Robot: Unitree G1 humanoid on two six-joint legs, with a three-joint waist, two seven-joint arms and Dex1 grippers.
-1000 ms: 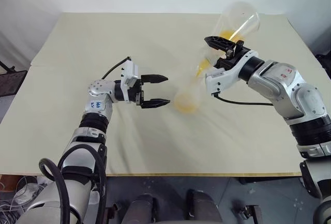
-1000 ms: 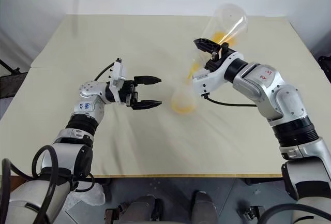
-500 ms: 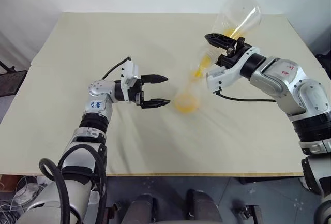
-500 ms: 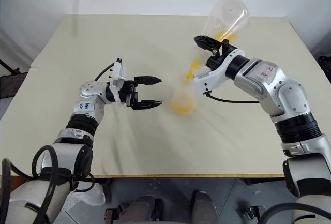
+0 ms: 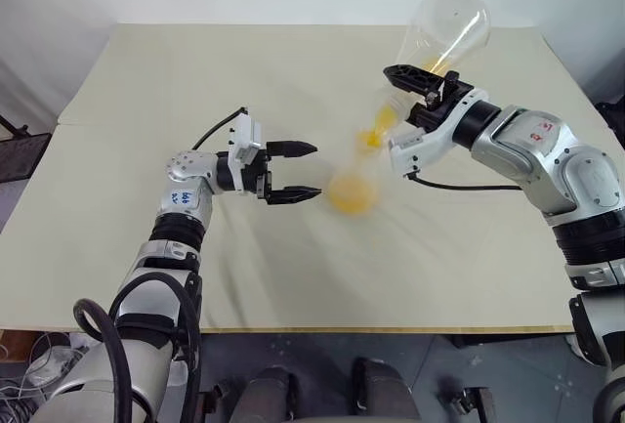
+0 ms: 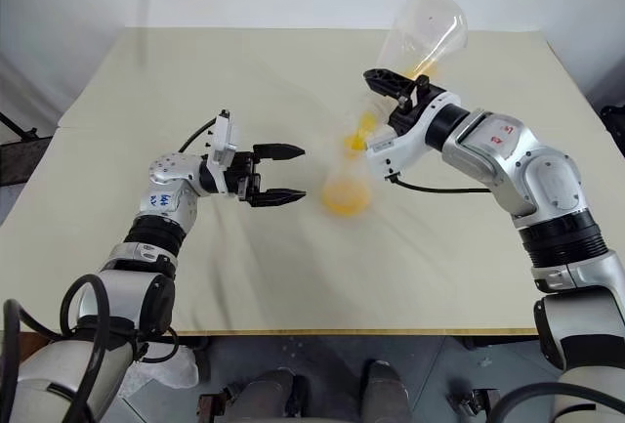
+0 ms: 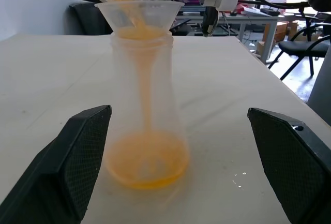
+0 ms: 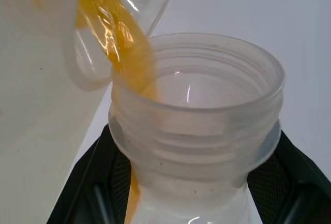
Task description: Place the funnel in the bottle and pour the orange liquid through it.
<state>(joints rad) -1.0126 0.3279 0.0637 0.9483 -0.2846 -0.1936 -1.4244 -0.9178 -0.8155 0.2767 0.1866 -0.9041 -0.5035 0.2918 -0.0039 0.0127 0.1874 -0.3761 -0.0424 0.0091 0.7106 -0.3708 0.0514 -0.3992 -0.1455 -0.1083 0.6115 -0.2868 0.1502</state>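
Orange liquid (image 7: 145, 165) pools in the wide base of the bottle (image 7: 144, 105), which stands upright on the beige table (image 5: 195, 81) near its middle. A thin stream of the same liquid runs down inside the bottle from the funnel (image 7: 138, 15) seated in its neck. Above the funnel, the right gripper (image 5: 408, 101) is clenched round the threaded neck of a clear flask (image 5: 444, 32), one black finger on each side. The flask is tipped with its mouth down over the funnel's rim and its broad end raised toward the far side of the table. Liquid slides out over its lip into the funnel, and a little more shows as a yellow streak inside the flask's body. The left gripper (image 5: 298, 171) hangs level just beside the bottle, pointing at it, with its fingers spread wide. In the left wrist view its two pads (image 7: 77, 157) stand either side of the bottle's base, clear of it and holding nothing.
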